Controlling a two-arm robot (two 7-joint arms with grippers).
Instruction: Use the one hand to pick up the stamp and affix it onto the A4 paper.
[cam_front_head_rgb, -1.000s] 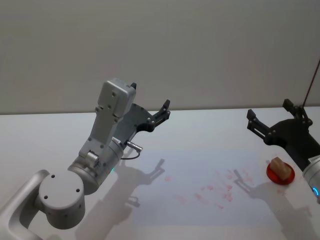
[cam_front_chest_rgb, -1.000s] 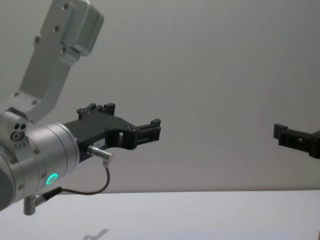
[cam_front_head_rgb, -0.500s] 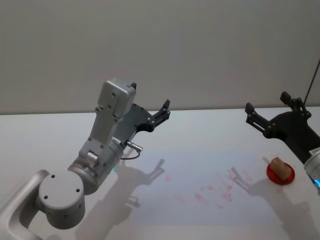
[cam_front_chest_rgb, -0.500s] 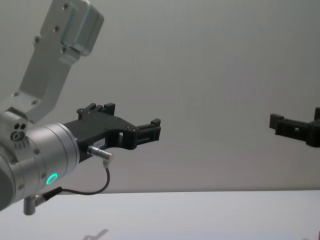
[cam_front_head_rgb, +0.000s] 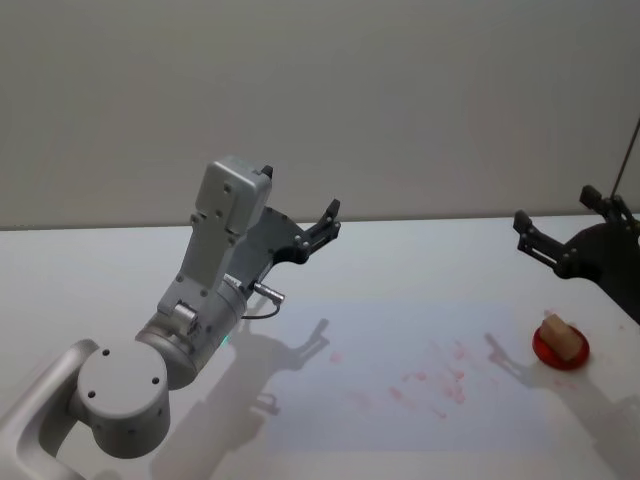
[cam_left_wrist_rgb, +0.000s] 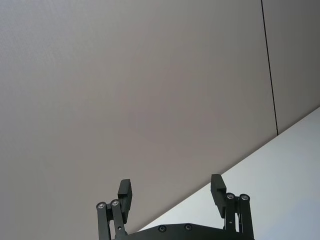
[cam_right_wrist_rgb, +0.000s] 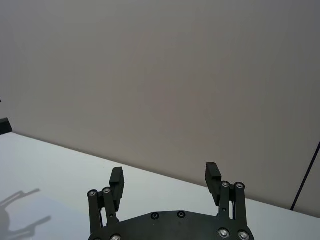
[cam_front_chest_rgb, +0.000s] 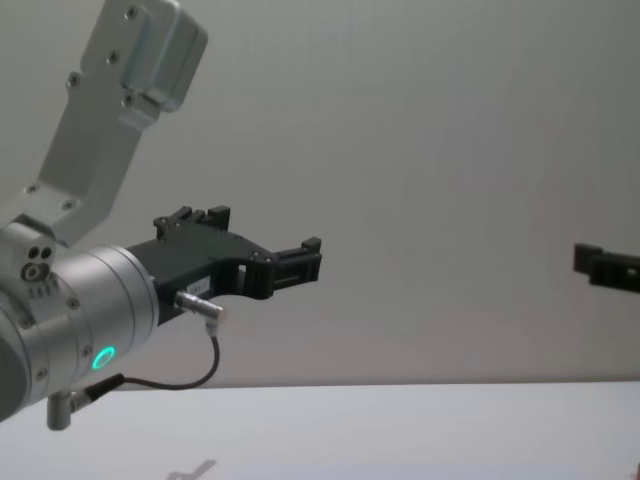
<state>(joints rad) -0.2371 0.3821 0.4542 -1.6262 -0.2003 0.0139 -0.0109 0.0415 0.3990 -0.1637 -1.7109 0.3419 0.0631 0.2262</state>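
On the white table (cam_front_head_rgb: 420, 260) the stamp (cam_front_head_rgb: 561, 336) rests on a red pad (cam_front_head_rgb: 543, 351), right pincer (cam_front_head_rgb: 556, 210) wide nearby, left pincer (cam_left_wrist_rgb: 170, 182) parked wide.

right gripper (cam_front_head_rgb: 556, 208) cut off at head view's edge, stamp (cam_front_head_rgb: 562, 334) underside hidden

1. White desk (cam_front_head_rgb: 420, 250): one, carrying the two items below.
2. A4 paper (cam_front_head_rgb: 380, 340): one sheet, lying flat toward the desk's front right part, with red marks (cam_front_head_rgb: 440, 385) showing across its right half.
3. Red round pad (cam_front_head_rgb: 548, 353): one, sitting by the paper's right side, near the desk's right edge.
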